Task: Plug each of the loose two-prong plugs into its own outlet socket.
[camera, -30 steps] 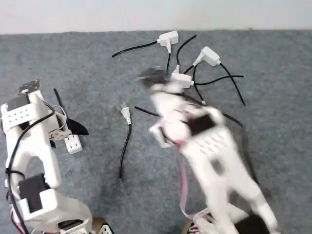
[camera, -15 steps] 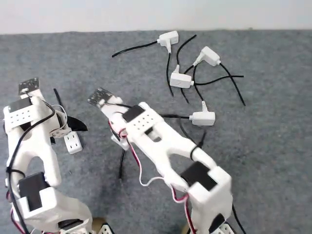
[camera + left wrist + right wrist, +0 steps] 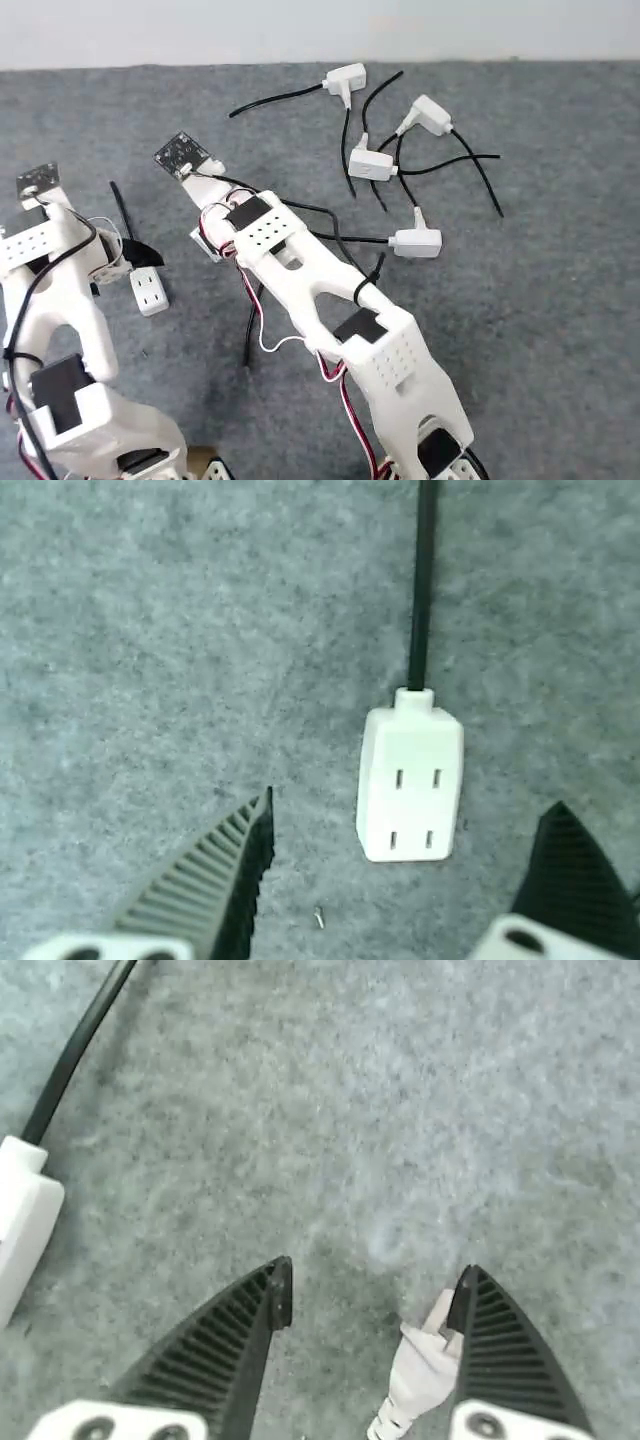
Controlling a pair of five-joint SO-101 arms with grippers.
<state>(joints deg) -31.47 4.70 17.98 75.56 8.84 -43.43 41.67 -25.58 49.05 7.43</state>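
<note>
We see the right gripper [image 3: 374, 1270] part open over the one loose plug [image 3: 420, 1370], which lies on the grey surface [image 3: 560, 330] just beside one finger, toward the left edge. The left gripper [image 3: 410, 808], spread wide, straddles an outlet socket [image 3: 410, 785] near that edge. We count five sockets in all; four more sockets [image 3: 372, 163] sit toward the far edge. We judge the plug light and stiff on a limp cord, best pinched across its body, behind the prongs.
</note>
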